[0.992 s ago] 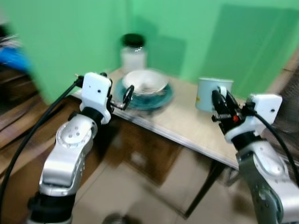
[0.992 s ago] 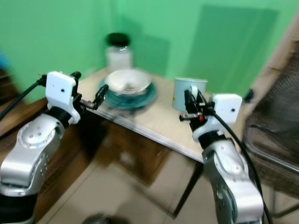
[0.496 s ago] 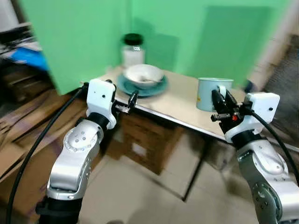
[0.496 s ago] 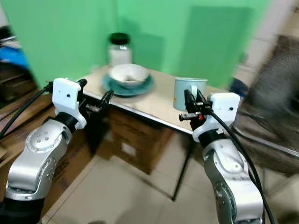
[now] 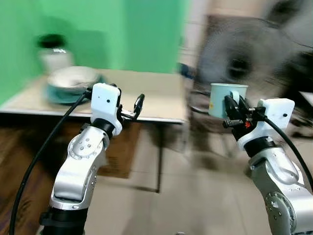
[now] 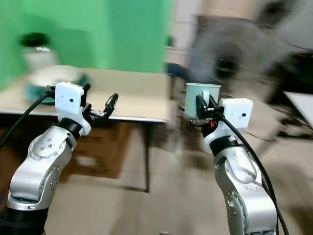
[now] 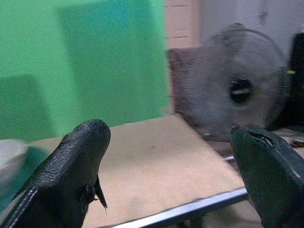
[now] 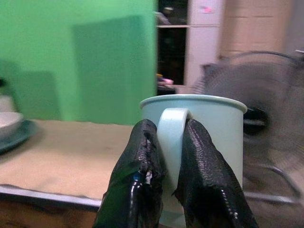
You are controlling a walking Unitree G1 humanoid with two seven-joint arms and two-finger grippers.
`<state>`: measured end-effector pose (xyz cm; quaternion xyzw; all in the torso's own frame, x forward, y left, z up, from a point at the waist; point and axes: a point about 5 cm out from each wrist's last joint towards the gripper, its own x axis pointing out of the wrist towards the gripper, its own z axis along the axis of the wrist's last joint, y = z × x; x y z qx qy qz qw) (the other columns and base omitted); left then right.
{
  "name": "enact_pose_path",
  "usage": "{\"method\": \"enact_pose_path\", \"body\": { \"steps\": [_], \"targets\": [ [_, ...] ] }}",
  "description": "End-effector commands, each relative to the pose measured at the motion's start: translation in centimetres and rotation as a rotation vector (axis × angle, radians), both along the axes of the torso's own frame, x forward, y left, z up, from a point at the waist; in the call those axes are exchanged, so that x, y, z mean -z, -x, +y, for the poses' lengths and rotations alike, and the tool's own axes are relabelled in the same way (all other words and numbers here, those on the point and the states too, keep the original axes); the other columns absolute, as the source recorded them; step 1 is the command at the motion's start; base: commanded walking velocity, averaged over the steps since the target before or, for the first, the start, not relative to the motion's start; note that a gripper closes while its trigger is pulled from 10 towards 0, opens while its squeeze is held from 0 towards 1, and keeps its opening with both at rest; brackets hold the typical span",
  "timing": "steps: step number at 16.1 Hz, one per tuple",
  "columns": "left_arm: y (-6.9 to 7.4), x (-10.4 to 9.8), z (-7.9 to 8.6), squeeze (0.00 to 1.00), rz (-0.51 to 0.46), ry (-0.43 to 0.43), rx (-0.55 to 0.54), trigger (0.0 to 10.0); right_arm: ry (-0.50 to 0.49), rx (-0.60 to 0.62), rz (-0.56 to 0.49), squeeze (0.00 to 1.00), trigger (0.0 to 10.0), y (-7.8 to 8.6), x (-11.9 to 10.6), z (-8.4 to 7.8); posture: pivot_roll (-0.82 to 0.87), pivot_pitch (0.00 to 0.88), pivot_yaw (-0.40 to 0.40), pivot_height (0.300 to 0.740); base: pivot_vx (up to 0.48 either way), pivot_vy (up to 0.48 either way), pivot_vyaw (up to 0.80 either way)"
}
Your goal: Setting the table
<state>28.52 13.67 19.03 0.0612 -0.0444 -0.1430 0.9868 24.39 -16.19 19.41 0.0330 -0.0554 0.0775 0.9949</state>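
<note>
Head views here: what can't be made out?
- Mug interior: rim above the right wrist camera; contents hidden.
- Bowl contents: motion blur.
- Jar: blurred, label unreadable.
- Fan base: lost in the blur right of the table.

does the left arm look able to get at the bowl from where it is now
Probably yes. The left gripper has its jaws open at the table edge, with nothing between it and the bowl, though the bowl sits well off to its left.

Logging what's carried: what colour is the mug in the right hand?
Pale blue-green mug, clearest in the right wrist view.
</note>
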Motion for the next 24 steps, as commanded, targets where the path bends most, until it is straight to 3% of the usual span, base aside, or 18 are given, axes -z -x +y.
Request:
{"method": "enact_pose_path", "body": {
  "steps": [1, 6, 9, 14, 16, 18, 20, 24],
  "targets": [
    [-0.12, -0.19, 0.27, 0.0, -0.011, -0.001, -0.015, 10.0, 0.003, 0.007, -0.013, 0.0, 10.0, -0.03, -0.34, -0.01, 0.05, 0.0, -0.041, 0.74, 0.0, 0.0, -0.8],
    [-0.1, -0.13, 0.33, 0.0, -0.007, -0.003, -0.013, 10.0, 0.006, 0.011, -0.008, 0.0, 10.0, -0.07, -0.26, -0.03, 0.05, 0.0, -0.043, 0.74, 0.0, 0.0, -0.8],
    [-0.25, -0.07, 0.45, 0.0, -0.001, -0.005, -0.014, 10.0, 0.002, 0.013, -0.007, 0.0, 10.0, -0.11, -0.22, 0.06, 0.05, 0.0, -0.037, 0.74, 0.0, 0.445, -0.8],
    [-0.52, -0.07, 0.33, 0.0, 0.003, -0.009, -0.007, 10.0, 0.003, 0.019, -0.006, 0.0, 10.0, -0.17, -0.17, -0.08, 0.05, 0.0, -0.04, 0.74, 0.0, -0.096, -0.8],
    [-0.52, -0.02, 0.39, 0.0, 0.003, -0.007, -0.007, 10.0, 0.006, 0.02, -0.006, 0.0, 10.0, -0.2, -0.18, -0.11, 0.05, 0.0, -0.041, 0.74, 0.0, 0.48, -0.8],
    [-0.64, -0.23, 0.47, 0.0, -0.018, -0.047, -0.008, 10.0, 0.006, 0.023, -0.006, 0.0, 10.0, -0.24, -0.17, -0.04, 0.05, 0.0, -0.039, 0.74, 0.0, -0.191, -0.8],
    [-0.74, -0.06, 0.41, 0.0, 0.005, -0.02, -0.003, 10.0, 0.006, 0.024, -0.006, 0.0, 10.0, -0.27, -0.17, 0.01, 0.05, 0.0, -0.036, 0.74, 0.0, -0.48, -0.8],
    [-0.97, 0.04, 0.36, 0.0, 0.012, -0.017, 0.002, 10.0, 0.006, 0.038, -0.006, 0.0, 10.0, -0.28, -0.16, -0.13, 0.04, 0.0, -0.028, 0.74, 0.0, 0.48, -0.8]
  ]
}}
